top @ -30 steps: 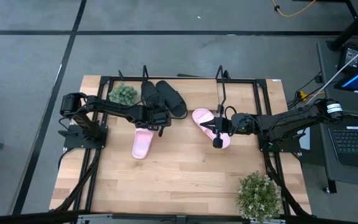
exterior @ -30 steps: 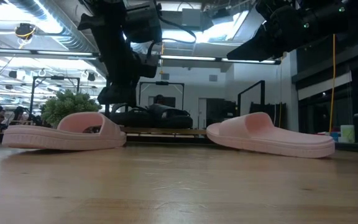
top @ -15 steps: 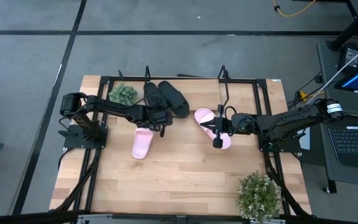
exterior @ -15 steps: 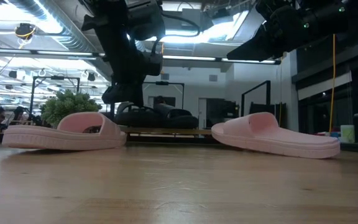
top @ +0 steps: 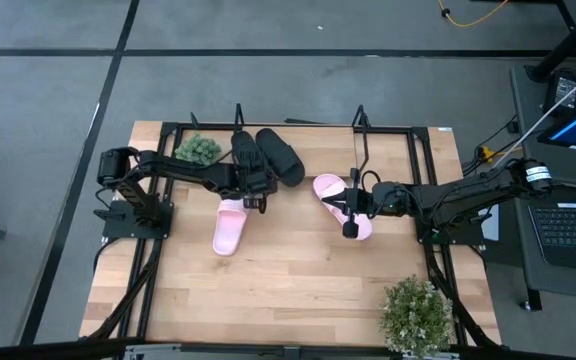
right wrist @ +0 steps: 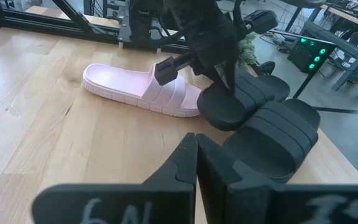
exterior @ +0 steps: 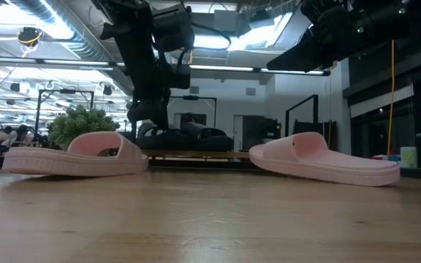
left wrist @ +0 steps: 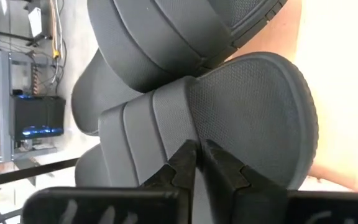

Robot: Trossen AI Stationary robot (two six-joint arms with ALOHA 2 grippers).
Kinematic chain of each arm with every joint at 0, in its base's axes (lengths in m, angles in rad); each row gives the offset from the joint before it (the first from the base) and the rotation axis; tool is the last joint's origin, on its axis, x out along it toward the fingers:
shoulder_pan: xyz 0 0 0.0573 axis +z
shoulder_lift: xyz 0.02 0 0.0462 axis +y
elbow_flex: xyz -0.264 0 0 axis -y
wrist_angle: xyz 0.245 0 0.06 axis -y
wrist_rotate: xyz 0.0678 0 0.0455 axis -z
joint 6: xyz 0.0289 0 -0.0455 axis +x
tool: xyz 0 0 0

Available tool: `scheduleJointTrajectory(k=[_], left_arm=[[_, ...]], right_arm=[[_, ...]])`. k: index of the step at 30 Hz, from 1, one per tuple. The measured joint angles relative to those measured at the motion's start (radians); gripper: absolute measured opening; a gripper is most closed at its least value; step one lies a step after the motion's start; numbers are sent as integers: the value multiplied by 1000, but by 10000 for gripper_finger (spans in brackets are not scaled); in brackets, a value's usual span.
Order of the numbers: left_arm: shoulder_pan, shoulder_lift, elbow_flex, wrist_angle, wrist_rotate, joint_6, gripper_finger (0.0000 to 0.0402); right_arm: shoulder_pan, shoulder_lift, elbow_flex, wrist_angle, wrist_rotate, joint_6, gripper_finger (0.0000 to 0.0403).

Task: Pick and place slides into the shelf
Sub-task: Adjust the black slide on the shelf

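Two black slides (top: 263, 152) lie side by side at the table's far edge, by the shelf (top: 358, 120) with its upright rods. In the low view they sit on its wooden board (exterior: 196, 154). My left gripper (top: 255, 190) is shut, low at the near end of the left black slide (left wrist: 247, 106). One pink slide (top: 230, 225) lies sole-down just near of it, and the other pink slide (top: 340, 200) lies to the right. My right gripper (right wrist: 194, 140) is shut and hovers high above that second pink slide (exterior: 320, 157). My left gripper has its shut fingertips (left wrist: 185, 155) on the left black slide, at the strap's edge (left wrist: 166, 124) where it meets the footbed. It comes slanting down from the near side. The slide lies flat, touching the other black slide (left wrist: 166, 37).
A small green plant (top: 198, 151) stands left of the black slides, and a larger plant (top: 416, 312) at the near right corner. A black frame (top: 423, 190) runs around the table. Bare wood lies across the near half (top: 288, 290).
My left gripper has moved toward the far edge with its fingers shut. The two black slides have slid with it, a little toward the far edge and the right.
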Motion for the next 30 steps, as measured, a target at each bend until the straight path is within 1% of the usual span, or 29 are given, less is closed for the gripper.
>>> scheduleJointTrajectory(k=[11, 23, 28, 30], left_arm=[[-3, 0, 0, -3, -51, 4, 55], [-6, 0, 0, -5, -58, 6, 129], [-23, 0, 0, -4, -119, 23, 139], [-29, 0, 0, -4, -126, 23, 139]], right_arm=[[0, 0, 0, -3, 0, 0, 10], [0, 0, 0, -7, 0, 0, 10], [0, 0, 0, -7, 0, 0, 10], [0, 0, 0, -7, 0, 0, 10]])
